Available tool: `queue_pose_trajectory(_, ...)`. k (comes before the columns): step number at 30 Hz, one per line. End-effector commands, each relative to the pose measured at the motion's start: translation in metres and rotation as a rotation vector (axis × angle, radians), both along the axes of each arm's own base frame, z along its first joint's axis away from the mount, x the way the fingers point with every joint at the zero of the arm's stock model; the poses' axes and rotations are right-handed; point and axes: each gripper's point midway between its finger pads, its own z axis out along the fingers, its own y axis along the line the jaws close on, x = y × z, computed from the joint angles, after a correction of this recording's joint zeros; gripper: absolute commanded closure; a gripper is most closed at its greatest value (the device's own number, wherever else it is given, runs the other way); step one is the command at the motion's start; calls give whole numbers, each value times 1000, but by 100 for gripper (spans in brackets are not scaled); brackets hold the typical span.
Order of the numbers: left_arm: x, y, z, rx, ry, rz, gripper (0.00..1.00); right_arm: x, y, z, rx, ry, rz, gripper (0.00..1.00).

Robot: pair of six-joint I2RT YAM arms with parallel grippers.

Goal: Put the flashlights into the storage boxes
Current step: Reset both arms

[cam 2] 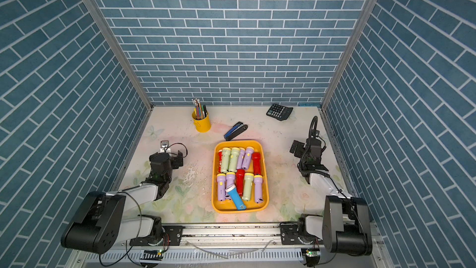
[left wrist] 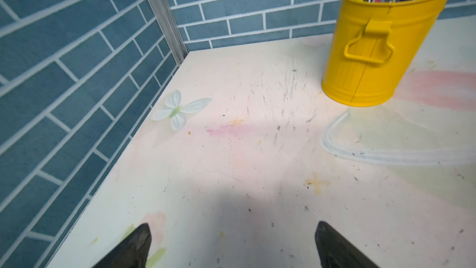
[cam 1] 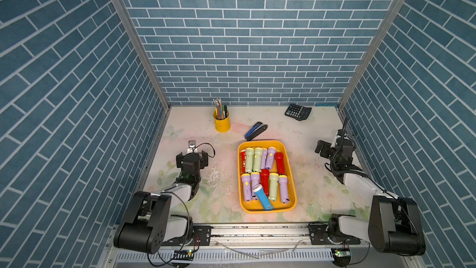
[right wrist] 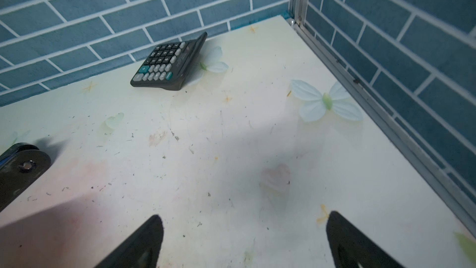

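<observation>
The left end effector (left wrist: 231,225) and right end effector (right wrist: 244,214) gaped wide and empty over bare surface (cam 1: 311,176), each well apart from the tray (cam 1: 251,205), where the flashlights (cam 1: 257,161) lay inside its rim.

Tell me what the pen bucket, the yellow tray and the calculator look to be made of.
Pen bucket: probably painted sheet metal; glossy yellow, with a vertical seam and a hinged loop handle.
Yellow tray: likely moulded plastic; smooth, rounded corners, soft sheen.
Calculator: matte black plastic case, it seems; grey keys could be rubber or plastic.
</observation>
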Motion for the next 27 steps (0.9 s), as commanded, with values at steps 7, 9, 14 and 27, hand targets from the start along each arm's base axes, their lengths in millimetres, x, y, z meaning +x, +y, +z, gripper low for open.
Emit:
queue_pose_trajectory(7, 35, 19, 4, -84, -98, -4, 0, 9, -2, 7, -177, -147, 93, 1)
queue_pose_trajectory(9, 37, 20, 6, -63, -105, 11, 0, 7, 3, -15, -170, -150, 117, 1)
queue_pose_trajectory(14, 35, 22, 6, -72, -102, 27, 0, 13, -2, -31, -176, -164, 91, 1)
queue_pose_trajectory(27, 36, 20, 5, -66, -91, 11, 0, 22, -5, -38, -155, -102, 93, 1)
